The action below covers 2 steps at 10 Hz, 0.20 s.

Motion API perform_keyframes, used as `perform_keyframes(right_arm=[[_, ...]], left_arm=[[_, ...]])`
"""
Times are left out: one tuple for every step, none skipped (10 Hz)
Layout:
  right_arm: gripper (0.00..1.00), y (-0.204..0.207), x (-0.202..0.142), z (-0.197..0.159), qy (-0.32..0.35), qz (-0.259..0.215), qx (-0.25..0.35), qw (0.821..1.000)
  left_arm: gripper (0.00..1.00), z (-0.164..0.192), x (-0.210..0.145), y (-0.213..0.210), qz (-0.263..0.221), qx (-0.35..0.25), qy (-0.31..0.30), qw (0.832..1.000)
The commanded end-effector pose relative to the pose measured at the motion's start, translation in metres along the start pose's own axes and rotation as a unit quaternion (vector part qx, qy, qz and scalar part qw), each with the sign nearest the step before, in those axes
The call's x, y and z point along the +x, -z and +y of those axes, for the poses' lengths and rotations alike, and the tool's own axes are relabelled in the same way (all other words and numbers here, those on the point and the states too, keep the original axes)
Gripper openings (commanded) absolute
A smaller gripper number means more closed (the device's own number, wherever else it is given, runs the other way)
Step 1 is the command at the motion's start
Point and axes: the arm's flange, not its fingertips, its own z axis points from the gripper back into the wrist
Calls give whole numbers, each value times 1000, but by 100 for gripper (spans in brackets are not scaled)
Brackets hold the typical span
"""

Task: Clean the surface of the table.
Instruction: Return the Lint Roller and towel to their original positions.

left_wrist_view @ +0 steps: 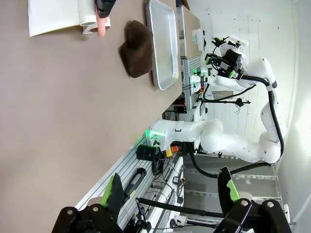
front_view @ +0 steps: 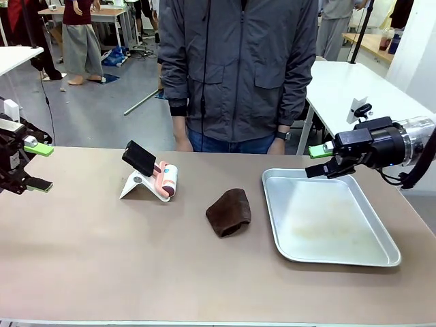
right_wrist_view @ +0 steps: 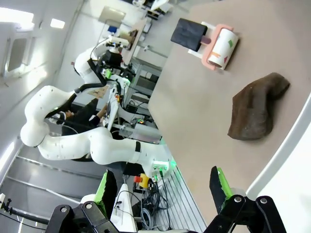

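— Where do things stand at the bench (front_view: 102,252)?

— Two white arms wait at either end of the wide taupe top, which runs across the whole foreground, while a person in a grey jacket (front_view: 235,68) stands at its far side. The left gripper (front_view: 33,165) hangs over the left edge with its jaws wide and holding nothing; the right gripper (front_view: 320,161) hovers above the far corner of the metal tray (front_view: 381,252), jaws likewise wide and empty.

— Has any cleaning begun?

— Judging by the layout, no. A brown cloth (front_view: 229,212) lies crumpled mid-bench, just left of the tray, touched by neither gripper. A lint roller (front_view: 167,180) rests on a white stand (front_view: 136,185) farther left, toward the person, beside a dark pad (front_view: 139,158). No obvious dirt can be made out on the top.

— So what remains?

— By all appearances, everything: taking up a cleaning tool, most likely the cloth, and wiping the surface.
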Motion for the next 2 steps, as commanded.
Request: perform_keyframes(right_arm=[[100, -1, 2, 0, -6, 2, -7, 1000], [100, -1, 2, 0, -6, 2, -7, 1000]], left_arm=[[100, -4, -2, -4, 2, 3, -1, 1000], [100, -4, -2, -4, 2, 3, -1, 1000]])
